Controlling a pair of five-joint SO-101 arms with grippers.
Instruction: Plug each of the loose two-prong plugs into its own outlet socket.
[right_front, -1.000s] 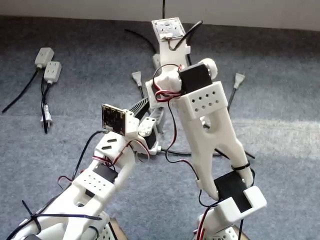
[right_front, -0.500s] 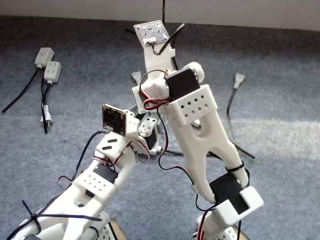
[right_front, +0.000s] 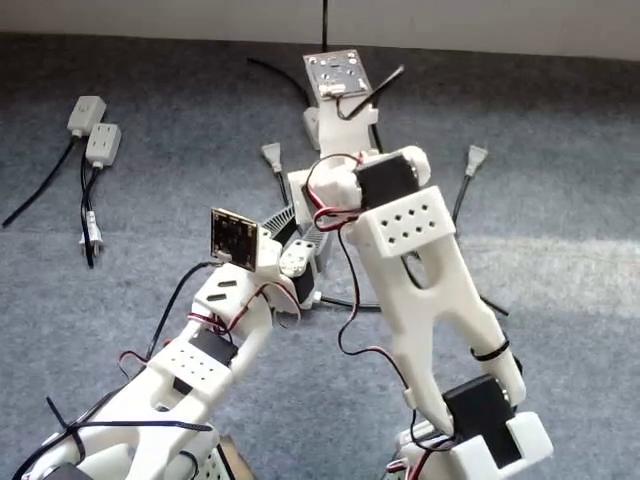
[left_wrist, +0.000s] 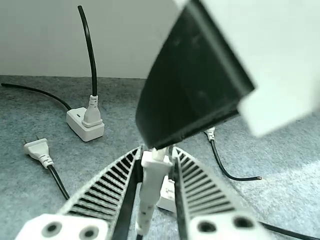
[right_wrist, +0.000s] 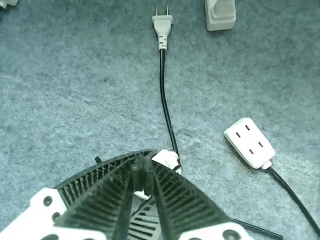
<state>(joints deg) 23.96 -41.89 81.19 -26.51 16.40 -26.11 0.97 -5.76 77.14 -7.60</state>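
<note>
Grey carpeted worktop (right_front: 560, 200): left fingers (left_wrist: 107, 182) clamp white two-prong plug (left_wrist: 152, 167); right fingers (right_wrist: 100, 185) are shut. Misaligned prongs could jam.

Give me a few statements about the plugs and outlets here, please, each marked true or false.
1. The left jaws are shut on a white plug. True.
2. A pair of outlets lies side by side on the carpet. True.
3. The white outlet in the right wrist view has a plug in it. False: its slots are all free.
4. Every plug is already in an outlet. False: a loose plug lies on the carpet with its prongs bare.
</note>
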